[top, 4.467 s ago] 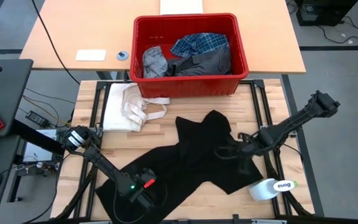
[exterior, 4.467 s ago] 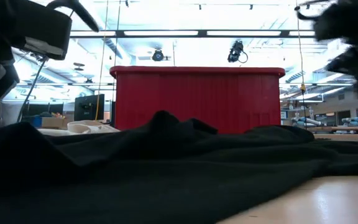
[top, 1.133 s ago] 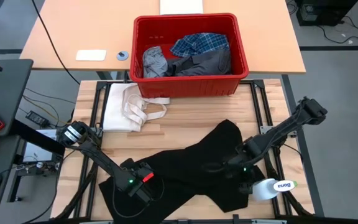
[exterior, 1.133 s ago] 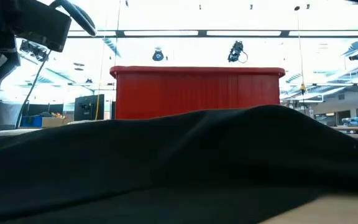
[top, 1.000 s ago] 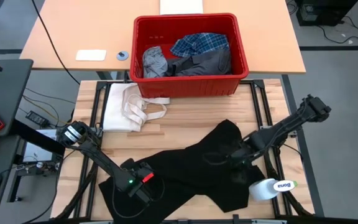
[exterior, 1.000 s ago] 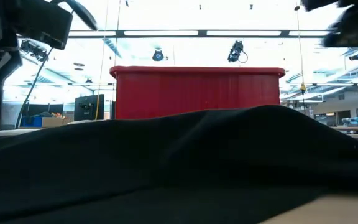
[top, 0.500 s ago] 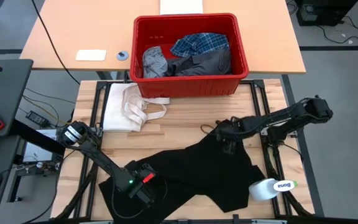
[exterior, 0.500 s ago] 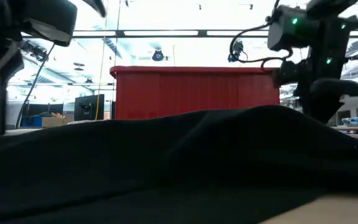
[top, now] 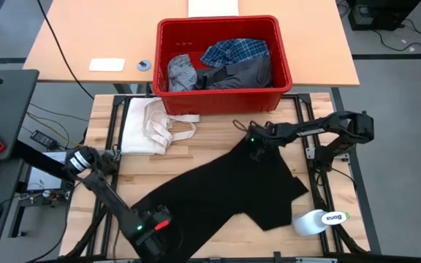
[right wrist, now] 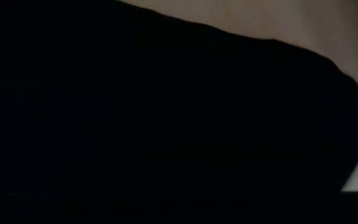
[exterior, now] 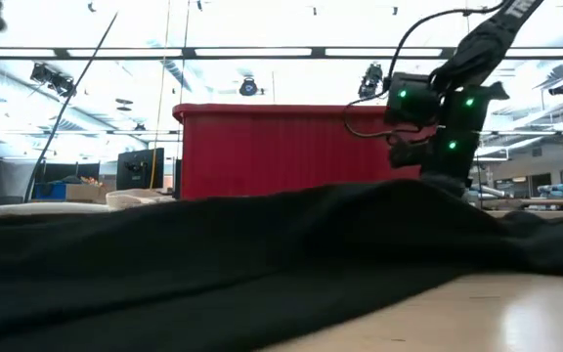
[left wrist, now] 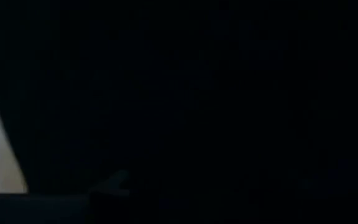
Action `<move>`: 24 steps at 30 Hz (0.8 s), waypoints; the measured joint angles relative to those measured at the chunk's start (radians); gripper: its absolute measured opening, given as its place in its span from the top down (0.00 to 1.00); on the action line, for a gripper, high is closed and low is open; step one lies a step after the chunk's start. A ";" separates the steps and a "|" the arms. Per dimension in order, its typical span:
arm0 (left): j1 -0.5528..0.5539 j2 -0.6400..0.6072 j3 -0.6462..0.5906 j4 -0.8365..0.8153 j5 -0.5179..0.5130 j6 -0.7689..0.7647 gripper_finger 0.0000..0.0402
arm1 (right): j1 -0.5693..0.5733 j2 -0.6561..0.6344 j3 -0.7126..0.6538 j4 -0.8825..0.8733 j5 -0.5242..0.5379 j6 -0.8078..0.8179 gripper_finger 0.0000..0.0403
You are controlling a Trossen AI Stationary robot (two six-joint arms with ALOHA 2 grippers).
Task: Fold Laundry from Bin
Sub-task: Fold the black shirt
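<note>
Left gripper: at the near-left edge of the wooden slat table, on the lower-left end of the large black garment; whether its fingers are parted or closed cannot be told.
Cream-white cloth with strap loops: flat on the table's far left, just beside the bin.
Bright red rectangular plastic bin: behind the table's far edge, holding a light grey garment, a blue-and-white plaid shirt and a dark grey garment.
Black garment: spread diagonally across the table (it fills both wrist views).
Right gripper: on the garment's far tip, near the bin; fingers' state cannot be told.
White Bona bottle: near-right corner.
</note>
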 joint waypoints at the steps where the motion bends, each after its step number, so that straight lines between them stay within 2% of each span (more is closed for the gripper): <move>1: -0.010 0.001 0.000 -0.008 -0.003 0.012 0.53 | -0.019 0.000 0.011 -0.010 0.025 0.020 0.69; 6: -0.021 -0.002 -0.002 -0.021 -0.015 0.053 0.53 | -0.089 -0.025 0.116 -0.052 0.034 -0.004 0.69; 10: -0.030 -0.026 -0.003 0.120 -0.023 0.176 0.53 | -0.100 -0.085 0.222 -0.135 -0.018 -0.087 0.69; 12: -0.036 -0.027 -0.003 0.233 -0.029 0.237 0.53 | -0.097 -0.123 0.264 -0.145 -0.127 -0.104 0.69; 15: -0.038 -0.018 -0.003 0.394 -0.046 0.309 0.53 | -0.081 -0.159 0.283 -0.206 -0.365 -0.078 0.69; 16: -0.037 -0.013 -0.002 0.444 -0.048 0.330 0.53 | -0.067 -0.163 0.281 -0.248 -0.406 -0.064 0.69; 20: -0.039 0.003 -0.002 0.560 -0.055 0.353 0.53 | 0.053 -0.167 0.247 -0.369 -0.405 -0.021 0.69; 24: -0.058 0.017 -0.003 0.561 -0.056 0.346 0.53 | 0.178 -0.166 0.190 -0.350 -0.356 0.047 0.69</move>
